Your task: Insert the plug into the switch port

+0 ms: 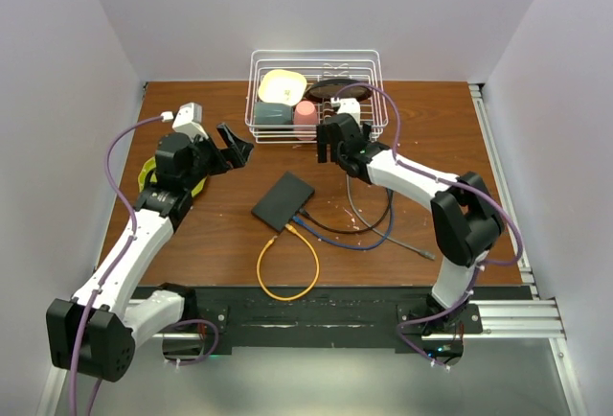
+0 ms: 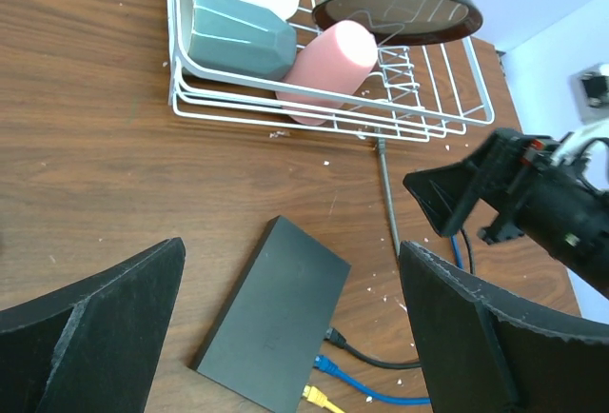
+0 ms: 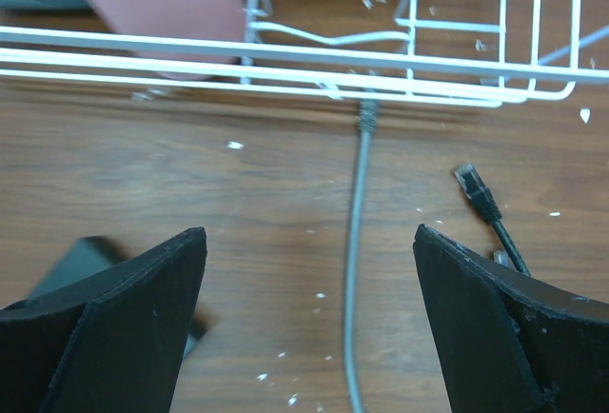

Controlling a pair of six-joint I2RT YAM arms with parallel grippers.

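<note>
So, lining up on the loose plug, nothing grabbed yet.
Hovering with the right fingers (image 3: 124, 308) spread wide and empty, grey plug (image 3: 366, 113) lying just past the tips and nearer the right-hand one, up against the wire rack (image 3: 314, 68), presumably for a straight drop onto it. Holding the left fingers (image 2: 105, 308) wide and empty off to the left of the switch box (image 2: 271, 313), flat on the table (image 2: 95, 147), port edge (image 2: 328, 323) turned toward the right-hand finger, probably for steadying it during the push.
</note>
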